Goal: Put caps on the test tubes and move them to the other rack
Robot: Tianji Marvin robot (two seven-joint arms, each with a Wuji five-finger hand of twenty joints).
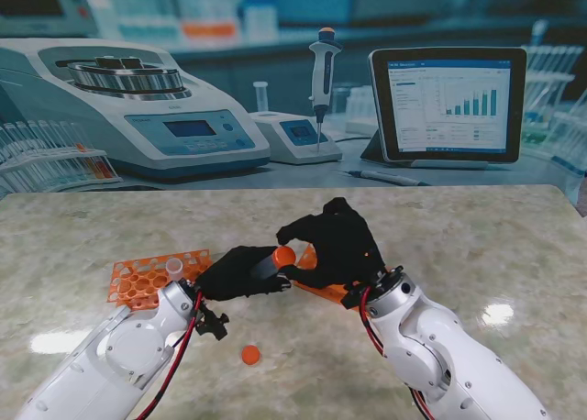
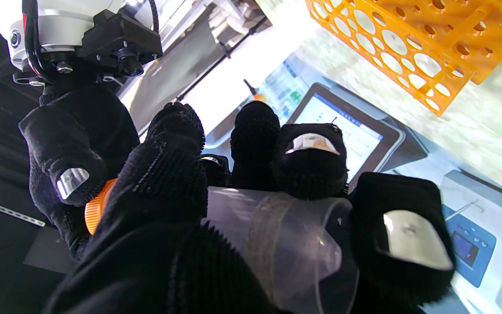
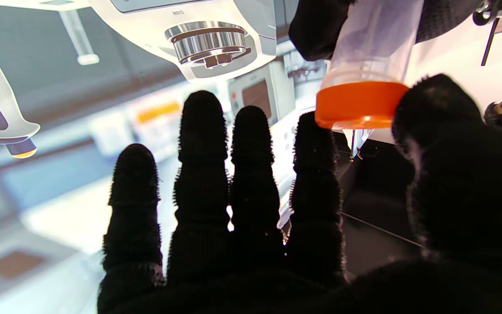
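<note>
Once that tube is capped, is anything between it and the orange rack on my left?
Nothing visible stands between them. The left hand holds the tube above the table, the right hand at its orange cap. The orange rack lies left, one uncapped tube in it; other holes look free.

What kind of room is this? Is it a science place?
It looks like a science lab bench, though the machines behind may be only a printed backdrop. Clues: an orange tube rack on the marble table, a clear test tube with an orange cap, and a pipette behind.
</note>
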